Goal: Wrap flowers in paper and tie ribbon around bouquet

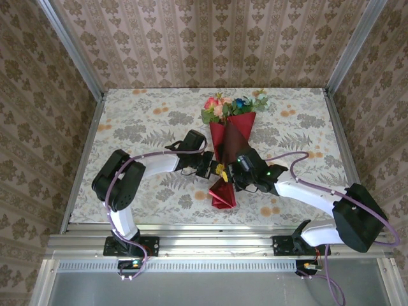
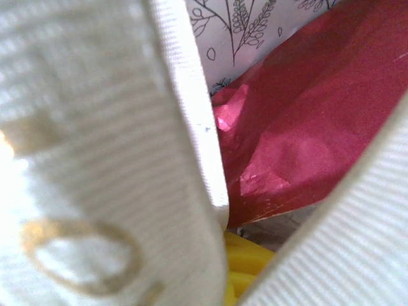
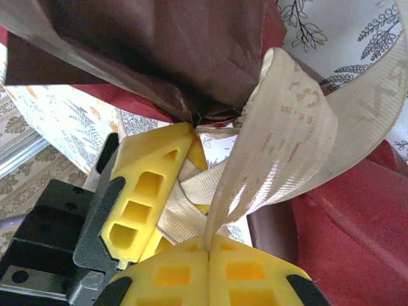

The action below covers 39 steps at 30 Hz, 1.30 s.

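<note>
I had the bouquet (image 1: 231,134) lying flat along the middle of the table (image 1: 140,115). The flowers (image 1: 231,105) were at the far end, and the paper (image 1: 223,194) flared out again at the near end below a pinched waist. That lie suited me: the table carried the weight, the cone could not unroll, and the waist sat between the two arms where both could reach it.

Both grippers met at that waist. The right gripper (image 3: 209,252) was clamped on the ribbon (image 3: 287,127). In its wrist view the cream strip ran straight into the seam between the two yellow pads. From there it rose in a broad twisted loop and went round the neck, where the maroon face of the paper gathered.

The left gripper (image 1: 215,168) was closed too, and I judged it was on the other strand. Its wrist view had ribbon pressed right up against the lens on both sides, with red paper just behind and a bit of yellow finger (image 2: 245,268) at the bottom. In the right wrist view, one of its fingers lay against the neck with a strand passing under it.

I read this as each gripper holding an end so the band could be drawn snug from opposite sides. The ribbon crossed just above the right fingertips and touched the paper at the neck. Whether a knot had formed there I could not tell.
</note>
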{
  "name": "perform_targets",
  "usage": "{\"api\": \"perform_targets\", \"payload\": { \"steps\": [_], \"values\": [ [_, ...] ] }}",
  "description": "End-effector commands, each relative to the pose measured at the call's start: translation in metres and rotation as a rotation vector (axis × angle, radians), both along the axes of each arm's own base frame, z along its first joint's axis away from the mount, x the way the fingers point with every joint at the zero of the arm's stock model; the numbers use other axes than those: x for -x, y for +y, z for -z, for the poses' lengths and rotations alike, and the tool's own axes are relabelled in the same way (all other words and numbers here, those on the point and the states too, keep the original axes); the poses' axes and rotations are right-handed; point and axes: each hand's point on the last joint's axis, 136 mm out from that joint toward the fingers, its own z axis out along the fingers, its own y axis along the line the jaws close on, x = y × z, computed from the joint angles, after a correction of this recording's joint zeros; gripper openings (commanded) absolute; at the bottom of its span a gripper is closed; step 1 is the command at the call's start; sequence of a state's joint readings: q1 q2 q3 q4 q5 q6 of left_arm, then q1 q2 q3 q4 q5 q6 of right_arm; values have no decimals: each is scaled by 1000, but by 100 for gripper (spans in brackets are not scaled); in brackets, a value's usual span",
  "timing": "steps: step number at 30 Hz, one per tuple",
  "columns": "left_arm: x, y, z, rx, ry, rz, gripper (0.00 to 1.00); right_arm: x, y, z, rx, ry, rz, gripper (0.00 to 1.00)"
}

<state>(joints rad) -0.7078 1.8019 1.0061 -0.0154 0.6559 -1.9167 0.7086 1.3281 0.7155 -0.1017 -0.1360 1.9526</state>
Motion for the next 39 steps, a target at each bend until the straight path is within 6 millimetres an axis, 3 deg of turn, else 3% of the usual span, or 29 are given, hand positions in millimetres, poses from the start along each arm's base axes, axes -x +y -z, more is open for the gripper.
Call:
{"api": "perform_targets", "payload": {
  "steps": [1,8,10,17,22,27,31,32,39],
  "values": [
    [-12,6,0,-8,-40,-70,0,19,-4,15,5,67,-3,0],
    [-24,3,-13,64,-162,-94,0,24,-12,32,18,116,36,0],
    [-22,4,-14,73,-185,-86,0,20,-13,31,12,105,43,9],
    [-14,9,-17,78,-219,-65,0,4,-41,-1,58,18,73,31],
    [-10,9,-12,74,-208,-58,0,-13,-52,-18,44,-32,118,32],
    [-9,10,-10,66,-205,-58,0,-35,-46,-17,20,-38,153,28],
    [-7,11,-9,57,-203,-59,0,-48,-36,-6,5,8,155,23],
    [-7,11,-9,54,-202,-61,0,-47,-30,2,-5,42,147,23],
    [-11,11,-10,53,-217,-73,0,-29,-14,4,-21,99,126,30]
  ]
}}
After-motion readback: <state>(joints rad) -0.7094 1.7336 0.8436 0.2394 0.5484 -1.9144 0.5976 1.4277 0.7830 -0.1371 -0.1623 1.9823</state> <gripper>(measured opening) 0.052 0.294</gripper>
